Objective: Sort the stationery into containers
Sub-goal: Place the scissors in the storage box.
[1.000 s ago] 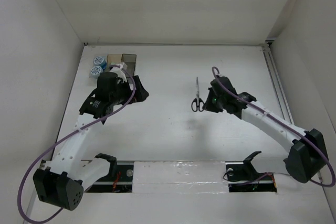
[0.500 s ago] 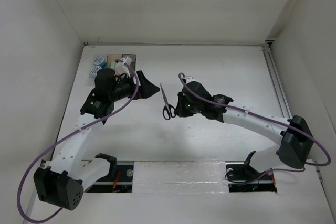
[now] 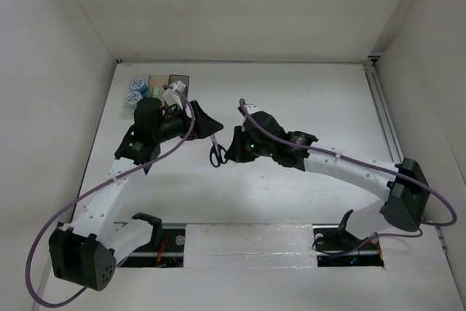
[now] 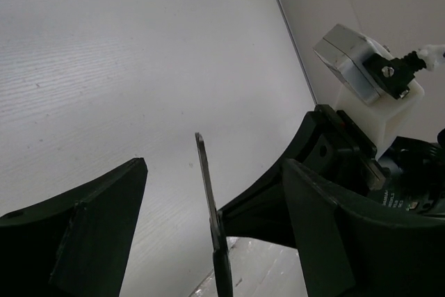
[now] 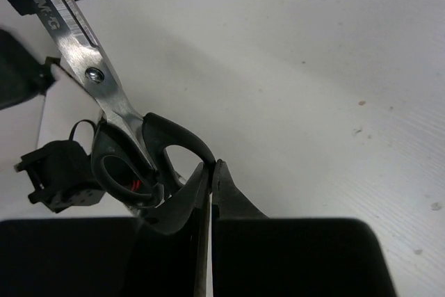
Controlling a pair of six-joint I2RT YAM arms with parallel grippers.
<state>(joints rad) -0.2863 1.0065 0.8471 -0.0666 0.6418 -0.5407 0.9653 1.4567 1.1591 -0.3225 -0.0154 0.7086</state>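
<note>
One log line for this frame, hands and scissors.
phase: handover | right hand: shut on scissors handle | left hand: open around blade, not gripping

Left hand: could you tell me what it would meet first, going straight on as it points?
Probably the scissors: their blade stands between the left hand's fingers, handle held by the right hand.

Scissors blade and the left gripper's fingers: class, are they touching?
Apart. The left wrist view shows the scissors blade standing between the left gripper's open fingers, with gaps on both sides.
</note>
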